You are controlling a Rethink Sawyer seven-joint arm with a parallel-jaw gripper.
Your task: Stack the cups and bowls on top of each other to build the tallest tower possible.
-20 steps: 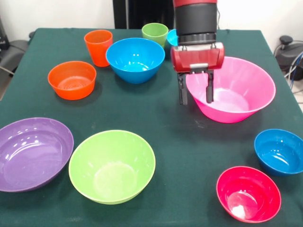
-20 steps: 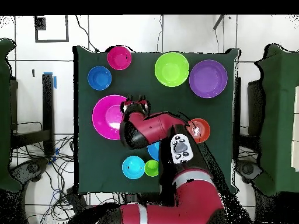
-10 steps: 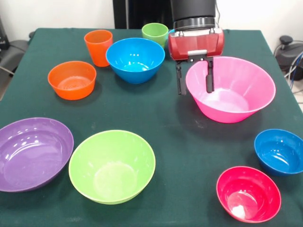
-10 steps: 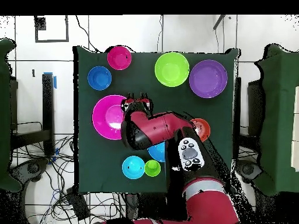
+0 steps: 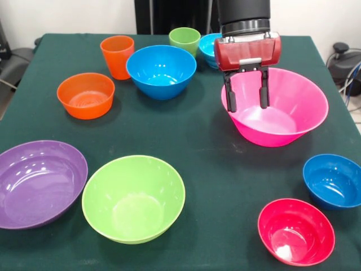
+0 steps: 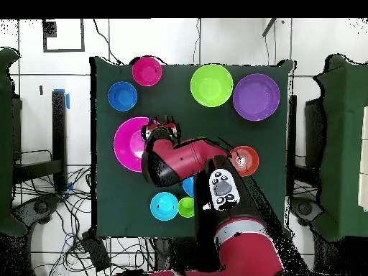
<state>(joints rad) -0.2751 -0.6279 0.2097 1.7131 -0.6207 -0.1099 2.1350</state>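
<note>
Pink bowl [image 5: 282,107] sits on the green table [image 5: 214,169], nothing stacked in it. Gripper [image 5: 246,105] hangs over its rim, fingers apart, holding nothing.

The arm [image 6: 180,162] hides the large blue bowl [image 6: 188,185] and orange cup overhead.

Glossy red arm [image 6: 180,159] with rounded black joints and a pale grey oval control pad; a black ribbed wrist collar leads to the boxy red gripper [image 5: 246,96] with a silver plate and two slim black fingers [image 5: 228,96]
</note>
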